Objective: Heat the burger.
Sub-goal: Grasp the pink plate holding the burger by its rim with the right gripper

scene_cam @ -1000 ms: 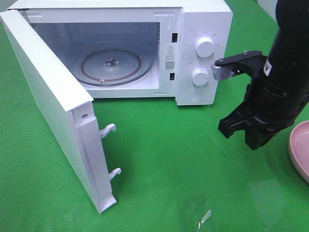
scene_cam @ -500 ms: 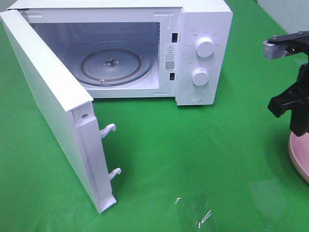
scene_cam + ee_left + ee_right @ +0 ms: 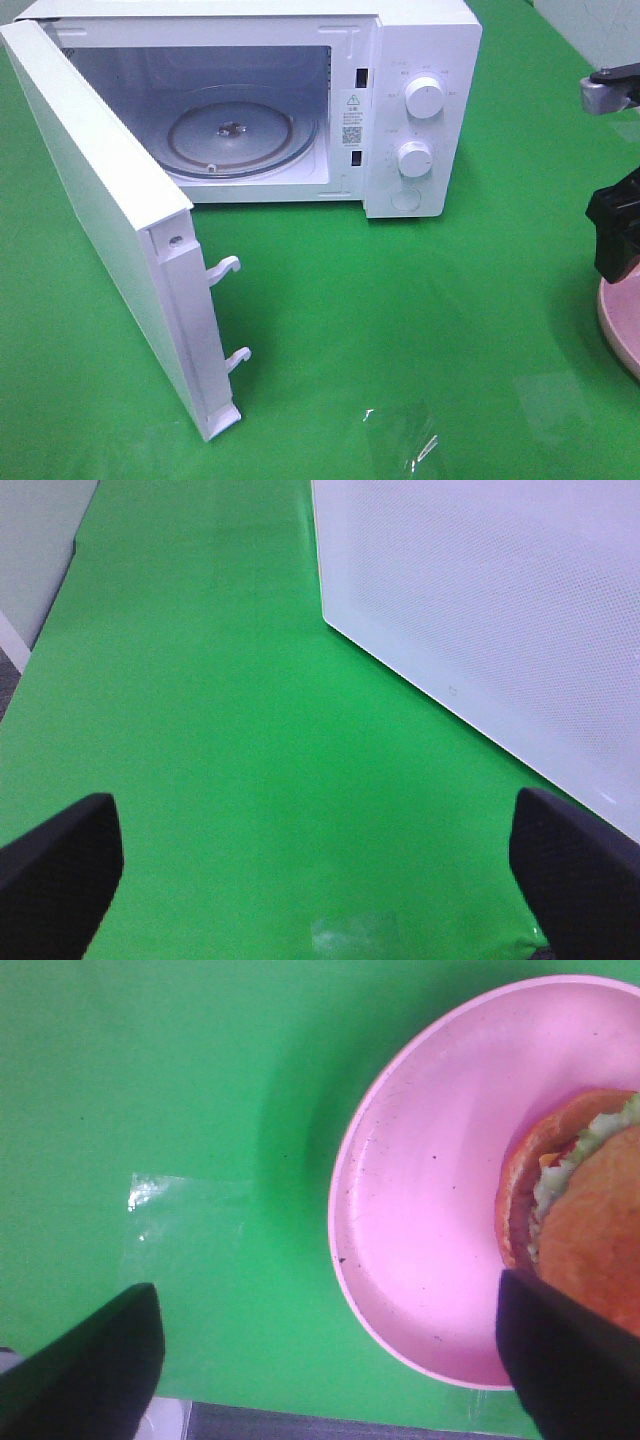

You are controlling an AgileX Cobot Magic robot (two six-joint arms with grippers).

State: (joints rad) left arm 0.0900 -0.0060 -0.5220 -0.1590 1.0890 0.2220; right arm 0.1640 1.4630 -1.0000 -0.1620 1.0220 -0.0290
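Bright green table cover (image 3: 420,290), soft glare patch (image 3: 415,440) on it, pale wall (image 3: 600,20) at far rt corner.

microwave (image 3: 420,50): white, far centre, on green cloth (image 3: 400,300) | door (image 3: 100,220): swung open toward near left, two latch hooks (image 3: 228,268) on its free edge | glass turntable (image 3: 235,135): inside cavity | two dials (image 3: 425,100): right panel, one above the other | pink plate (image 3: 620,335): right edge | clear tape patch (image 3: 400,440): near centre

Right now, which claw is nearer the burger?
Right. The right claw hovers over the plate's edge with the burger just beside it; the left claw is off by the microwave door.
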